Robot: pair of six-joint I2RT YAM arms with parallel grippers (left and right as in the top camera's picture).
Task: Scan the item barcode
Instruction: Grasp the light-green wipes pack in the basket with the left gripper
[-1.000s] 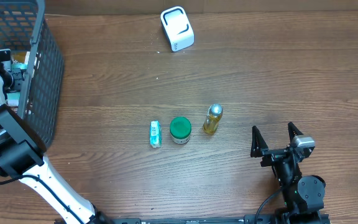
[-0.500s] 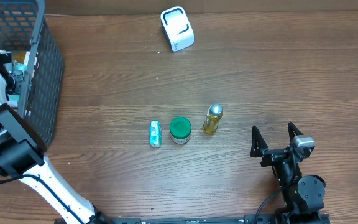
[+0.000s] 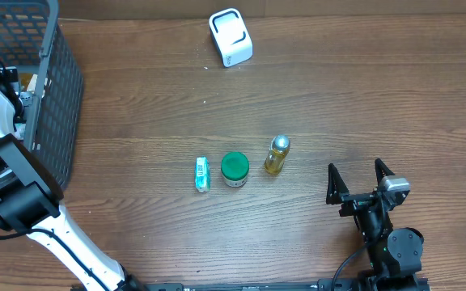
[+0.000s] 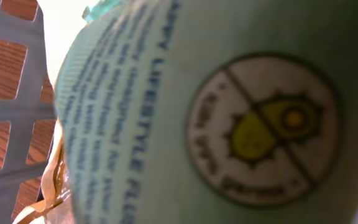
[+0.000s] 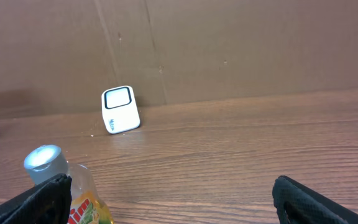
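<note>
**Left side mostly hidden, right side plain**

From overhead I can barely see the left gripper (image 3: 20, 90). It sits down inside the grey mesh basket (image 3: 59, 97) at the table's far left corner, with the basket wall and its own white arm covering it. Its wrist camera gives me no fingers at all, so I cannot tell whether it is clenched or released.

That camera is filled by a pale green packet (image 4: 216, 118), so close that its edges run out of frame. It looks soft and matte, with lines of dark print running sideways and a round emblem holding a crossed-out yellow germ. Basket lattice and brown wood show at the left edge. I cannot find a barcode on the face I see.

The right gripper (image 3: 356, 182) rests near the front edge of the wooden table (image 3: 362, 97), its black fingers spread wide with nothing between them.

The white scanner (image 3: 230, 36), a rounded box, stands at the far edge before a cardboard (image 5: 260, 43) backdrop. In mid-table there is a row of three things: a small teal tube (image 3: 202, 174), a green-lidded jar (image 3: 235, 169) and a yellow bottle (image 3: 277, 154) with a silver cap.
</note>
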